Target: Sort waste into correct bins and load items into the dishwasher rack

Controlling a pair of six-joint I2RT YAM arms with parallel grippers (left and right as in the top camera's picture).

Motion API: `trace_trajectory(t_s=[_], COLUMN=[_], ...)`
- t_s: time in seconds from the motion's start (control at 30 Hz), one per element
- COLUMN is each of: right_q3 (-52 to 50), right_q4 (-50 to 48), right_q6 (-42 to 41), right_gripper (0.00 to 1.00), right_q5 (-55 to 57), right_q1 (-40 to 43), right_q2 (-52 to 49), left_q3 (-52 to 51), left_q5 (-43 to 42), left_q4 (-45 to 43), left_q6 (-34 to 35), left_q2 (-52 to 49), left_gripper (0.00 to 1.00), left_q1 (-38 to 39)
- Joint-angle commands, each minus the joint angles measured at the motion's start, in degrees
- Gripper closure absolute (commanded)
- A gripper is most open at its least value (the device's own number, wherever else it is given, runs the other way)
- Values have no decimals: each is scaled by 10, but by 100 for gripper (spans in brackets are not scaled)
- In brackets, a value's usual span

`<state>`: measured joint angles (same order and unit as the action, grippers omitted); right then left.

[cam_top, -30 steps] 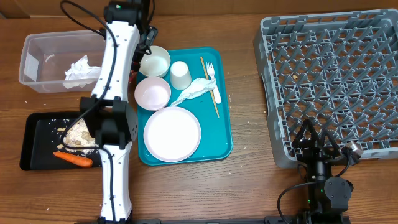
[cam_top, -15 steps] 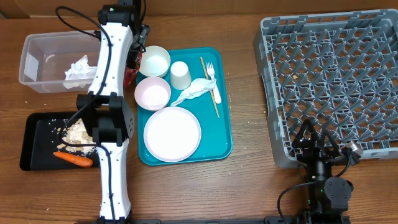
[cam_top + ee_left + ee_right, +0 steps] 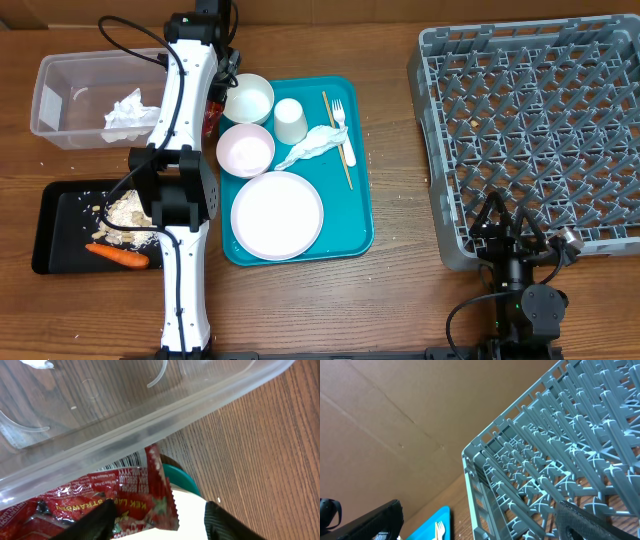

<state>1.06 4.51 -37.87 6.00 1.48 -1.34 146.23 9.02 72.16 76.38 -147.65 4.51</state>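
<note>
Left gripper is far left, low in the gap between the clear tub and the teal tray. Jaws part-open, straddling a corner of the red wrapper. Right finger is clear of it, left finger overlaps its edge, no clamp visible. Wrapper lies on the table just beside the tub; in the wrist view its top edge passes under the tub rim. Print reads upright: "KEK", "STRAWB…", plus a barcode strip by the rim. Small print not legible.

Right gripper is near right, at the near edge of the dishwasher rack. Jaws wide apart, nothing between them.

Tub holds a crumpled napkin. Black tray, near left, holds rice and scraps and the carrot.

Teal tray, centre: white bowl, pink bowl, cup, plate, second napkin, fork, wooden stick.
</note>
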Motion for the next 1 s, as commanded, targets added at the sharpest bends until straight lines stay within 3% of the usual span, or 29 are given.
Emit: trace_trajectory(t_s=[0.0,0.13,0.23,0.27,0.3,0.47,0.7,0.73,0.8,0.97], right_q3=[-6,-6,-6,-6,-6,-6,-6,-6,-6,-6], right_q4=[-3,-3,-3,-3,-3,-3,-3,-3,-3,-3], right_q6=[4,4,4,4,4,4,4,4,4,4], right_gripper=[0,0,0,0,0,0,0,0,0,0], right_q5=[4,4,4,4,4,4,4,4,4,4], right_q1=[2,2,2,2,2,2,2,2,2,2], right_q2=[0,0,0,0,0,0,0,0,0,0], left_q3=[1,1,1,1,1,3,9,9,9,9], left_q5=[4,3,3,3,0,-39,-123,-134,-151,-138], left_q4=[0,5,13,17,19,30,69,76,107,229], left_q6=[3,-7,-8,-8,-10,-33,-186,-212,-290,-386], left_q2=[-5,-5,-4,-4,-4,5,119,132,161,180], left_gripper=[49,63,83,93,96,96,96,93,73,74], left_q1=[3,3,3,3,3,3,20,23,28,37])
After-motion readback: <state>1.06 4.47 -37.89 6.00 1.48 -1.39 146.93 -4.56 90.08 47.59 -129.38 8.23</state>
